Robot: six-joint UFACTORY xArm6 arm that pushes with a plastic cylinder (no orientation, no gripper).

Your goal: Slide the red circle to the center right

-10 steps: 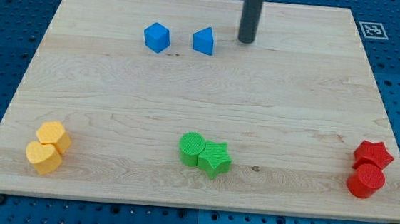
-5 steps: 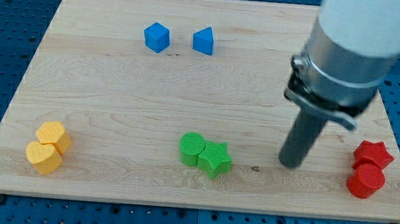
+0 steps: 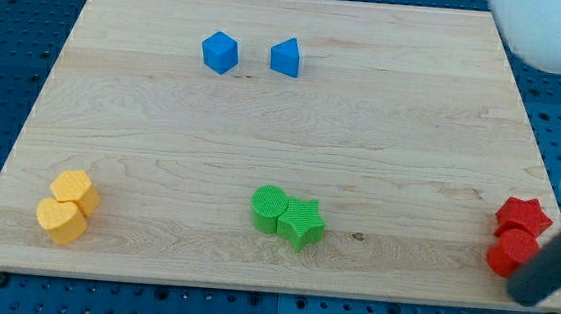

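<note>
The red circle (image 3: 507,252) sits near the board's bottom right corner, touching the red star (image 3: 523,214) just above it. My tip (image 3: 528,297) is at the view's bottom right, just below and to the right of the red circle, and the blurred rod covers part of the circle's right side. I cannot tell whether the tip touches the circle.
A green circle (image 3: 269,207) and a green star (image 3: 301,222) touch at bottom centre. A yellow hexagon (image 3: 77,190) and a yellow heart (image 3: 60,220) sit at bottom left. A blue cube (image 3: 220,52) and a blue triangle (image 3: 285,56) are near the top. The board's bottom right edge (image 3: 554,249) is close.
My tip went from the top centre down across the board, then right to the bottom right corner beside the red circle. No block has visibly moved.
</note>
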